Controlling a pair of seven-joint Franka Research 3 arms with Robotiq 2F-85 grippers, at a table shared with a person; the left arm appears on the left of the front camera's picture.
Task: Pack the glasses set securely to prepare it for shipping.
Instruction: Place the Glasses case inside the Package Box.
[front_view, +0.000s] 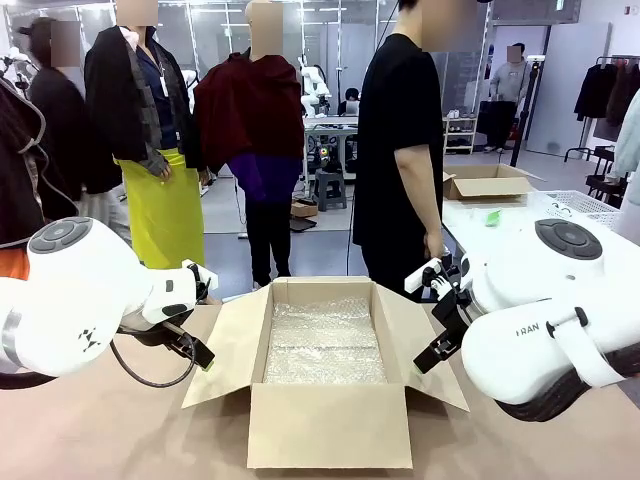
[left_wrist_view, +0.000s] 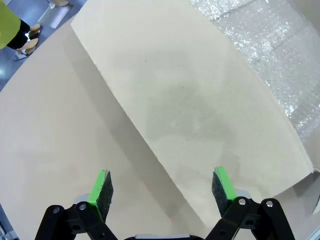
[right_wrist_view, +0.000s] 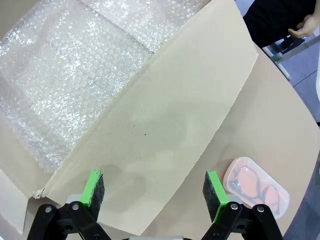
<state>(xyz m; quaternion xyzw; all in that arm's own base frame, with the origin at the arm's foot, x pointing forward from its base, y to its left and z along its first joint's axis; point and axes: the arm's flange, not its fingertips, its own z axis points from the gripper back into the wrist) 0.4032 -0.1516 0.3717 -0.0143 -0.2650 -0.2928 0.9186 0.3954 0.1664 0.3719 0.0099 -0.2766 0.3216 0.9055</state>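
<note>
An open cardboard box (front_view: 328, 425) stands mid-table, lined with bubble wrap (front_view: 323, 345). My left gripper (front_view: 203, 358) hangs open over the box's left flap (left_wrist_view: 190, 110), its green pads (left_wrist_view: 101, 192) wide apart with nothing between them. My right gripper (front_view: 428, 355) is open above the right flap (right_wrist_view: 165, 125), also holding nothing. One clear case with pink-framed glasses (right_wrist_view: 256, 186) lies flat on the table just beyond that flap, close to my right fingertip (right_wrist_view: 214, 195). The teal-green-framed pair is out of view.
A person in a black shirt (front_view: 400, 150) stands at the table's far side, one hand (right_wrist_view: 305, 27) hanging near the edge. Behind on the right, a white side table (front_view: 560, 208) carries another open carton (front_view: 487, 180). Bare tabletop (left_wrist_view: 55, 145) lies left of the box.
</note>
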